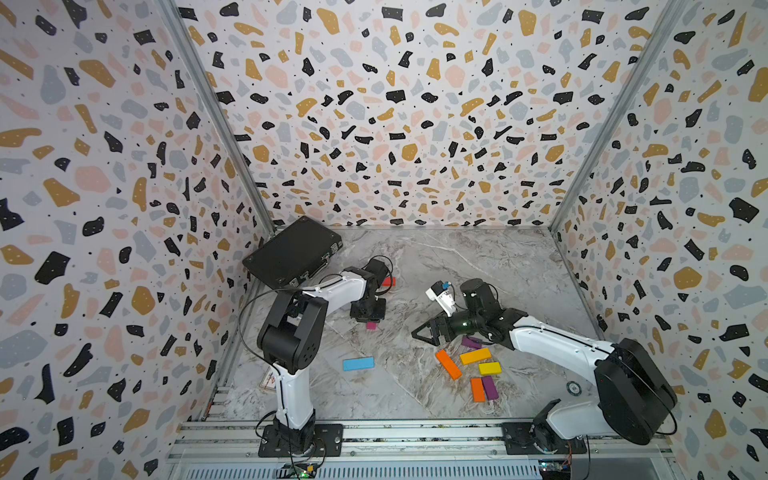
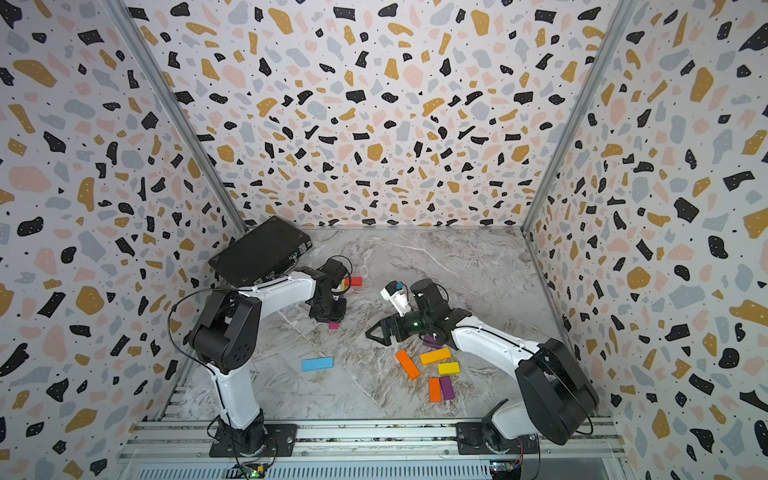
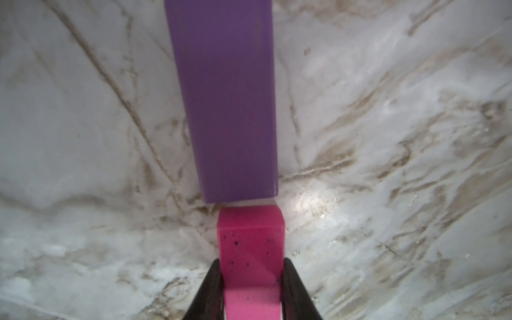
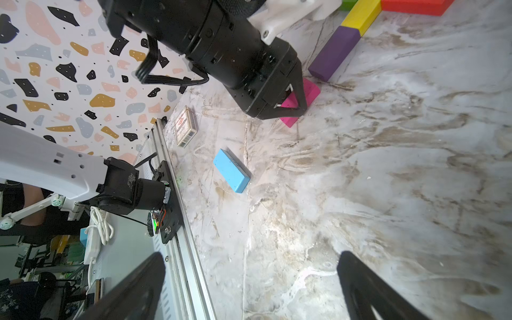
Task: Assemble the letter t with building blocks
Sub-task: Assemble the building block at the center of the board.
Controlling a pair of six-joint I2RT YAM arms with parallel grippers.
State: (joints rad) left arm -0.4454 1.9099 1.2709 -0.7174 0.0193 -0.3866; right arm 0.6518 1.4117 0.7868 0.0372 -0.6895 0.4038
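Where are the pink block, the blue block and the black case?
pink block point(image 3: 250, 249): left wrist view, middle of its visible face.
blue block point(image 1: 358, 363): in a top view, top face centre.
black case point(image 1: 291, 251): in a top view, lid centre.

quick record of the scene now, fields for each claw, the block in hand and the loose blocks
left claw: shut on short flat pink block
pink block: end to end with flat purple block, thin gap between
right claw: open, empty
lone block: flat light-blue block, lying flat
loose group: flat orange blocks, flat yellow block, second purple block
back corner: black hard case
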